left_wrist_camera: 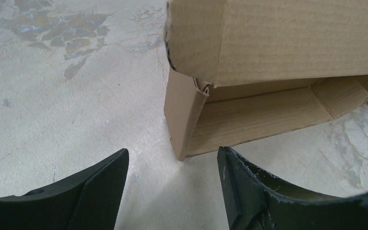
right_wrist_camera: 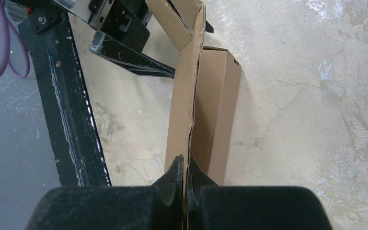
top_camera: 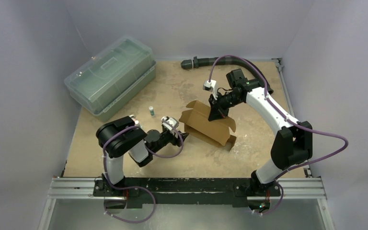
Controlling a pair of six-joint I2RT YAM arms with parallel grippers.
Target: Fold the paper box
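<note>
The paper box (top_camera: 206, 125) is a brown cardboard carton, partly formed, standing mid-table with an open side toward the left arm. My right gripper (top_camera: 217, 111) comes down from behind and is shut on the box's upper wall edge (right_wrist_camera: 188, 120), its fingertips (right_wrist_camera: 177, 170) pinching the thin cardboard. My left gripper (top_camera: 182, 136) sits low at the box's left end, open and empty. In the left wrist view the box's near corner (left_wrist_camera: 182, 143) stands just ahead of the gap between the two black fingers (left_wrist_camera: 110, 167), with the box's open inside (left_wrist_camera: 263, 115) beyond.
A large clear greenish lidded plastic bin (top_camera: 110, 76) stands at the back left. A small white-capped vial (top_camera: 151, 111) stands between the bin and the box. A black pipe fitting (top_camera: 196, 62) lies along the back wall. The metal rail (top_camera: 187, 187) runs along the near edge.
</note>
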